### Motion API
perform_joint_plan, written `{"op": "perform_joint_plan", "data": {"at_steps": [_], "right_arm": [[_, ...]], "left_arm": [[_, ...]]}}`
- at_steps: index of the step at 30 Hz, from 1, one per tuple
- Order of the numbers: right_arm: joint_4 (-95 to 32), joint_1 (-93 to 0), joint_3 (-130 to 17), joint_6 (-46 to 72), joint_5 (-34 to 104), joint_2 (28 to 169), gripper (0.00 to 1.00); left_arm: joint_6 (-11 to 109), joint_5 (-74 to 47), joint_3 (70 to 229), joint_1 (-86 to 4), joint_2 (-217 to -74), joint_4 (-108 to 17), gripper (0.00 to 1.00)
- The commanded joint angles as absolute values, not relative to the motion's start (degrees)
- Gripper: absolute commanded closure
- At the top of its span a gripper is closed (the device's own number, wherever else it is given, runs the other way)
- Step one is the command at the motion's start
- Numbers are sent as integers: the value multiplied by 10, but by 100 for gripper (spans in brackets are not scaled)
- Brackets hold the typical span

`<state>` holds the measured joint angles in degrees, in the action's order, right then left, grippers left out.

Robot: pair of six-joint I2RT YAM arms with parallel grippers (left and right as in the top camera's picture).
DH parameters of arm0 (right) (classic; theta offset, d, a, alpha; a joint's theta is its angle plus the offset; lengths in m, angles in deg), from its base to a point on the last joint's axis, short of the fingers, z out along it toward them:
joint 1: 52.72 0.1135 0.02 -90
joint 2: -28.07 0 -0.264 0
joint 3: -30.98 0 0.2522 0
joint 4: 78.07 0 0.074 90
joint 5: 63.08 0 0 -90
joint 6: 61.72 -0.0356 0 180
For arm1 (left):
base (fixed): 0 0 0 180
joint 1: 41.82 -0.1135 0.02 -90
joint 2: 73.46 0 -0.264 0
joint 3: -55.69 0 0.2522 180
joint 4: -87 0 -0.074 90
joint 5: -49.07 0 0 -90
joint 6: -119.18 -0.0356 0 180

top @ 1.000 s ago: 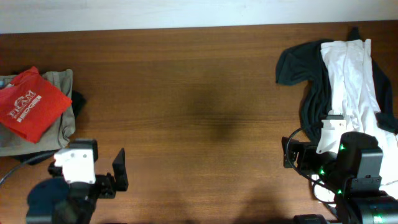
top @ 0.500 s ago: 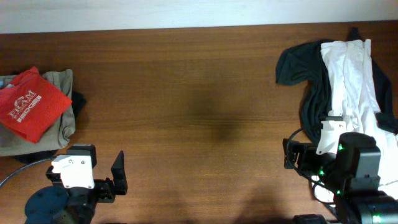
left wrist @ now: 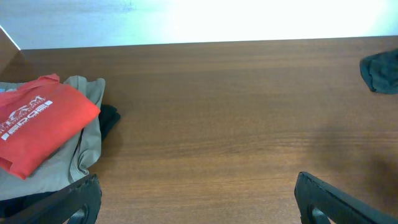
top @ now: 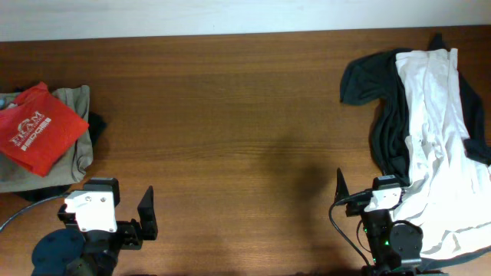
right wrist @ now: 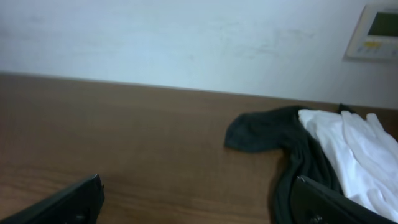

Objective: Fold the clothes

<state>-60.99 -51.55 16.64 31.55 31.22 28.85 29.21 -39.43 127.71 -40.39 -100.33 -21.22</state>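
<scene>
Red shirt (top: 38,126), folded with its white lettering up, is shown at far left atop a folded beige garment (top: 77,100), with a dark one showing beneath; this stack is judged finished. Left gripper (left wrist: 196,190) is seen low at the near edge, just right of the stack, with jaws spread wide and nothing held. Bare table (top: 245,115) lies between the arms and is judged the place for folding. Right gripper (right wrist: 199,196) is likewise wide open and empty, low at the near edge just left of the unfolded heap. In that heap the black shirt (top: 387,126) lies crumpled, one sleeve thrown out to the left, and the white shirt (top: 437,107) is draped over it, running from the far edge down to the right arm's base. The step in hand is judged to be the taking of a next garment. It is best done by pinching the white shirt alone at a free hem or shoulder, so that the black one is not dragged along; the cloth is then to be drawn to the middle and flattened before any fold. Hindrances are judged to be the overlap of the two shirts and the white cloth bunched against the right arm. A wall panel (right wrist: 376,31) is seen behind.
</scene>
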Motion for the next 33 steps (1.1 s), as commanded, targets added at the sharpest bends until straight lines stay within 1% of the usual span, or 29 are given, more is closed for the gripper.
{"op": "perform_joint_plan", "data": {"at_steps": [1,25,28,30,33], "right_arm": [[-602,-512,169,349,309,283,1],[-602,-512,169,349,310,283,1],[-602,-512,169,349,309,283,1],[-602,-512,169,349,309,283,1],[-602,-512,169,349,309,283,1]], "left_arm": [[283,-390,1276,-403,-1001,-213,1],[283,-390,1276,-409,-997,-212,1],[283,-393,1275,-424,-983,-179,1],[283,-392,1249,-424,-952,-184,1],[283,-392,1133,-424,-873,-243,1]]}}
